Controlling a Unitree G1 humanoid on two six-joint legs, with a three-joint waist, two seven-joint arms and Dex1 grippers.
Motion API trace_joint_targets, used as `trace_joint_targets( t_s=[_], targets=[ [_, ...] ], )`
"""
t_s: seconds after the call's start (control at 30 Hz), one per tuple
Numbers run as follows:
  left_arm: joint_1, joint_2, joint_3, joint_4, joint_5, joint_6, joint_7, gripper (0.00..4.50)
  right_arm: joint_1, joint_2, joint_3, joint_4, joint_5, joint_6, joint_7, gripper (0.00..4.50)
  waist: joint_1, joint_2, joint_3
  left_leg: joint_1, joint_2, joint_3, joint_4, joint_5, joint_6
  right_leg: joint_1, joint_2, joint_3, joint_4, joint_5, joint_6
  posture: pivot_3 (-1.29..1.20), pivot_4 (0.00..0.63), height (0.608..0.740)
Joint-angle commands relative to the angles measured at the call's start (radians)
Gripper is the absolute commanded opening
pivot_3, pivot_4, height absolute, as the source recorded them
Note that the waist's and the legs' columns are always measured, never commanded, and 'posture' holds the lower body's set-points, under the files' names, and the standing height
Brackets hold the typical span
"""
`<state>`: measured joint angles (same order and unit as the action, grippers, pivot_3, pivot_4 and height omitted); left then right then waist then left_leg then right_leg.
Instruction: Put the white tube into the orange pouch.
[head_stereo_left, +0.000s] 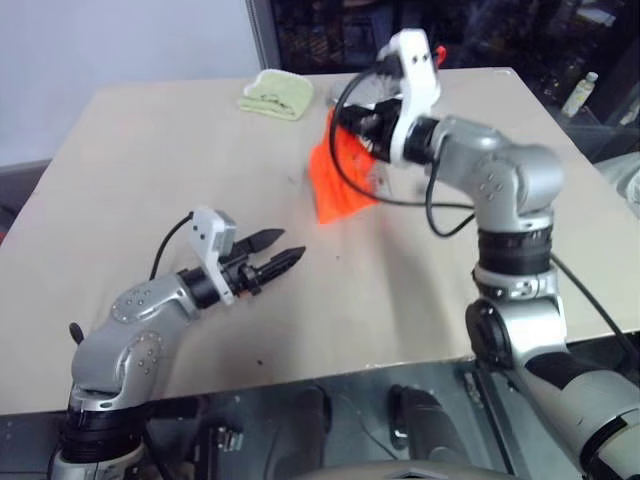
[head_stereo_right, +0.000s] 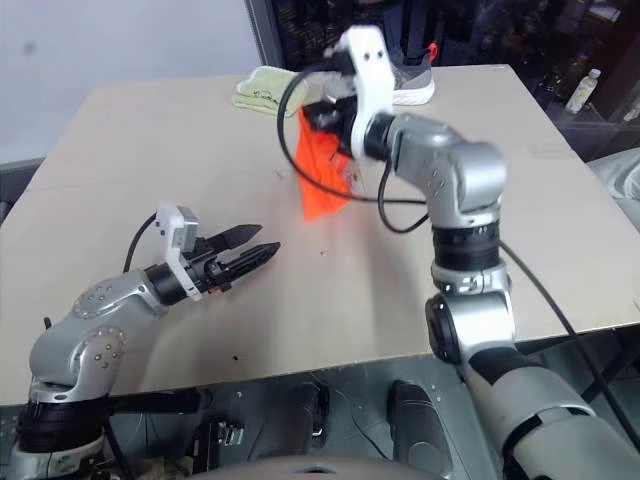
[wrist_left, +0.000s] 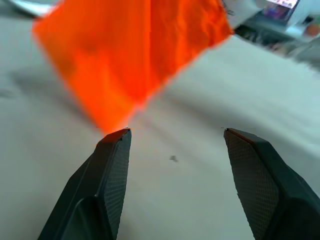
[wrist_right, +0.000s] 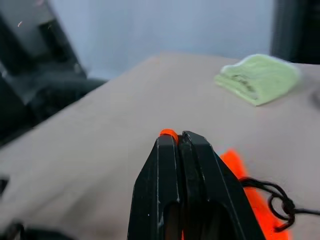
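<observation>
Fabric of the orange pouch (head_stereo_left: 338, 180) hung in the upper middle of the frame, pinched by the right gripper (wrist_right: 179, 137), whose jaws were clamped tight on its edge; motion blur hid the pouch's mouth. Lower left, the left gripper (head_stereo_left: 272, 252) stood wide and held nothing. Behind, a shoe (head_stereo_right: 412, 82) was partly hidden, possibly white.

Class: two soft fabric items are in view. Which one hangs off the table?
The orange pouch, pinched in the right pincer; the green cloth lies folded on the table.
</observation>
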<state>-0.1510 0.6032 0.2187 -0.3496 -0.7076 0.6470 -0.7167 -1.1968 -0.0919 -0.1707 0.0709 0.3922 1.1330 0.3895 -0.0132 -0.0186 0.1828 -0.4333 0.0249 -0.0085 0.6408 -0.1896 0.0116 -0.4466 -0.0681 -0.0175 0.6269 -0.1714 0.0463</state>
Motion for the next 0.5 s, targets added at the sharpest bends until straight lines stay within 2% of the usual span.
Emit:
trace_joint_targets(
  t_s=[0.03,0.1,0.23,0.33,0.5],
  targets=[
    [-0.048,-0.029,0.016,-0.014,-0.056,0.032,0.035,3.06,-0.054,-0.104,0.041,0.039,-0.035,0.093,-0.031,0.09,0.0,0.0,0.0,0.0,0.0,0.0,0.0,0.0,0.0,0.0,0.0,0.0,0.0,0.0,0.0,0.0,0.15,0.74],
    [-0.057,-0.039,-0.009,-0.022,-0.036,0.018,0.034,3.06,-0.068,-0.159,0.071,0.075,-0.043,0.132,-0.023,0.09,-0.002,-0.001,-0.001,0.0,-0.001,0.0,0.0,0.0,0.0,0.0,-0.001,0.0,0.0,0.0,0.0,0.0,0.15,0.74],
    [-0.12,-0.1,-0.038,-0.042,-0.074,0.103,0.142,3.06,-0.078,-0.2,0.097,0.112,-0.033,0.159,-0.004,0.09,-0.006,0.0,0.0,0.0,-0.001,0.003,-0.001,0.0,0.0,-0.001,-0.001,0.003,-0.001,0.001,-0.001,0.0,0.15,0.74],
    [-0.187,-0.168,-0.094,-0.066,-0.049,0.184,0.28,3.06,-0.069,-0.181,0.084,0.114,-0.029,0.174,-0.024,0.09,-0.005,0.0,0.0,0.0,-0.001,0.002,-0.002,0.0,0.0,0.0,0.0,0.003,0.0,0.003,0.002,0.0,0.15,0.74],
    [-0.287,-0.227,-0.203,-0.038,0.045,0.222,0.384,3.06,-0.064,-0.15,0.057,0.092,-0.019,0.197,-0.054,0.09,-0.004,0.0,0.0,0.0,-0.001,0.002,-0.001,0.0,0.0,0.0,0.001,0.003,0.0,0.003,0.003,0.0,0.15,0.74]
  ],
)
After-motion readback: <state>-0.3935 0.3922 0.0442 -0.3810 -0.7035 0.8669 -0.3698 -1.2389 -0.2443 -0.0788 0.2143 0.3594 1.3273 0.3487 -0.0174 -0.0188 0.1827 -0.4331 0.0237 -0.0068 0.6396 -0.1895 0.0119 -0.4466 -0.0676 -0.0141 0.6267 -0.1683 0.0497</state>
